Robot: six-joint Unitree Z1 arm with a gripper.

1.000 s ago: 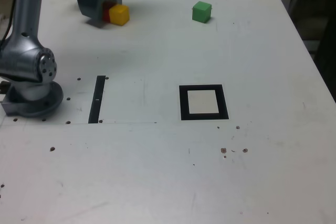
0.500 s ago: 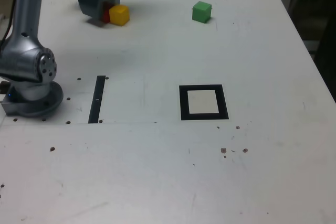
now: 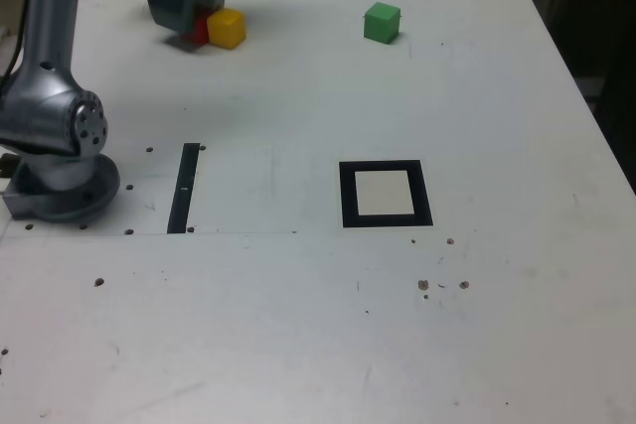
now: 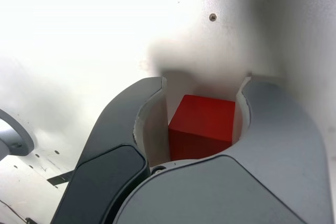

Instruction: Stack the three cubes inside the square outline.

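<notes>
At the exterior view's left edge, the grey metal base of the arm (image 3: 60, 161) is being seen bolted to the white table top (image 3: 328, 345), with the arm's column rising out of the picture. Just to its right, a narrow straight black strip (image 3: 184, 189) is being shown lying flat on the table. Toward the far left corner, the dark grey gripper (image 3: 194, 22) is being held low over the table, and its jaws are being closed around the small red solid-coloured cube (image 3: 200, 29), of which only a sliver is being shown past the gripper body. In the wrist view the same gripper (image 4: 202, 100) is being seen with the red cube (image 4: 202, 127) between the two pale inner faces of its curved fingers (image 4: 265, 124). The small yellow solid-coloured cube (image 3: 227, 28) is being shown just beside the red one, on its right in the exterior view; contact between the two cannot be judged. Further right, the small green solid-coloured cube (image 3: 382, 22) is being shown alone near the far edge, well apart from the other two. Nearer the camera, the thick black square outline with the pale off-white centre (image 3: 386, 194) is being shown flat on the table, with nothing on it.
</notes>
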